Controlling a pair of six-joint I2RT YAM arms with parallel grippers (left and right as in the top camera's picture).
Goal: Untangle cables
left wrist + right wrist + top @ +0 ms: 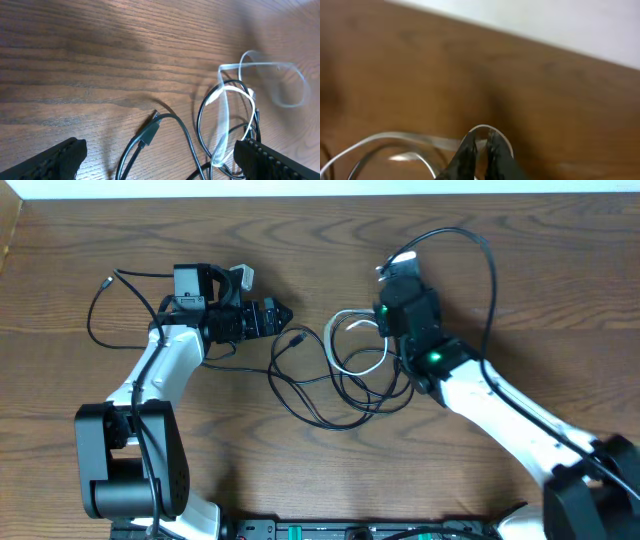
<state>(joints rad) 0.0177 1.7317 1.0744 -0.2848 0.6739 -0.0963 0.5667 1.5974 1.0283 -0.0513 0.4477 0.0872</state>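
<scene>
The left hand is spread wide over the black cables tangled mid-bench. The right hand, pressed together, pinches a loop of the white cable.

Looks like a robotics lab bench: a bare dark wood-grain table under a white wall strip at 12 o'clock, the white-and-black left arm at 8 o'clock, the right arm at 4, cables tangled at centre, and a black mounting rail with green connectors at 6 o'clock.

L gripper wide, R gripper tight
</scene>
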